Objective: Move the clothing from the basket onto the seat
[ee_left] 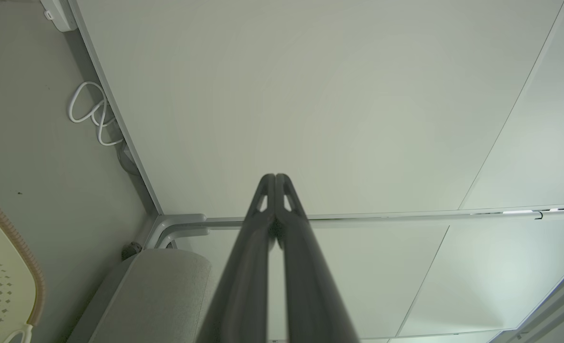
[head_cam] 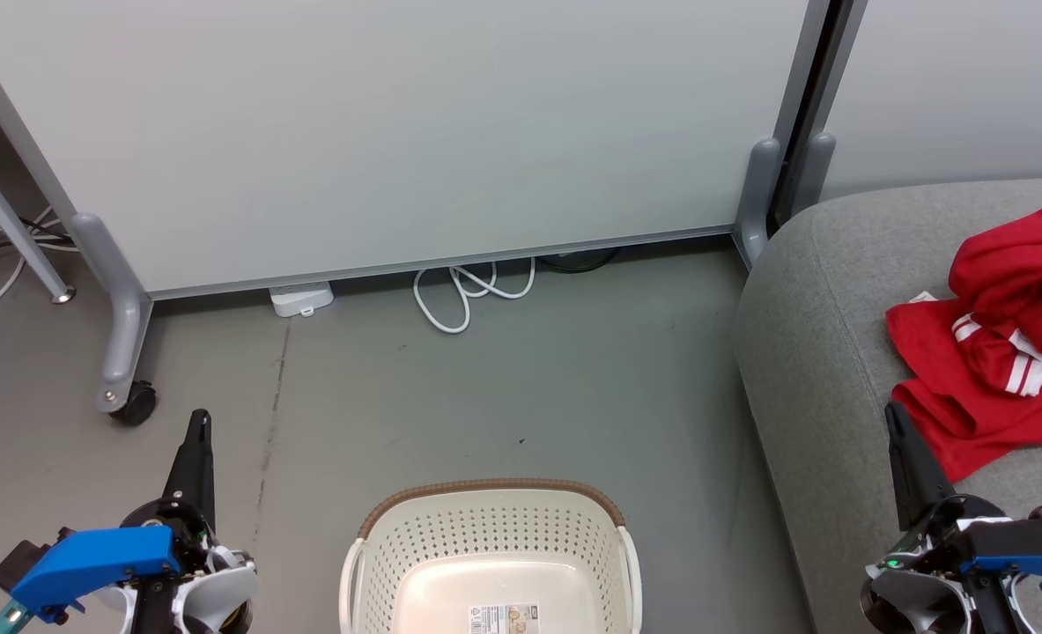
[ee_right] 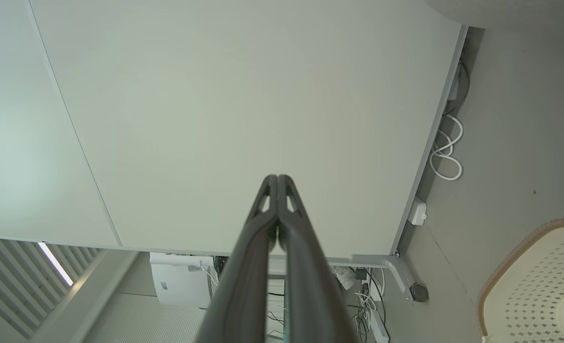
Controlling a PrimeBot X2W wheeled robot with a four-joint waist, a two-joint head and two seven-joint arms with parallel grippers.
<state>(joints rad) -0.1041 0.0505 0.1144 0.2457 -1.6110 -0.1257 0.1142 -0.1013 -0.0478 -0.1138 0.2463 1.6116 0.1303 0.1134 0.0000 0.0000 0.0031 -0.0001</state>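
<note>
Basket [head_cam: 494, 495]: one, cream, brown rim. Seat [head_cam: 802, 352]: one grey cushion. Red clothing [head_cam: 1005, 352]: one heap; number of pieces in it unclear. Grippers: two, the left gripper [head_cam: 199, 419] and the right gripper [head_cam: 892, 410]. White partition panels [head_cam: 397, 132]: two. Coiled white cable [head_cam: 472, 292]: one. White box [head_cam: 300, 299] on the floor: one. Caster wheel [head_cam: 137, 405]: one.
</note>
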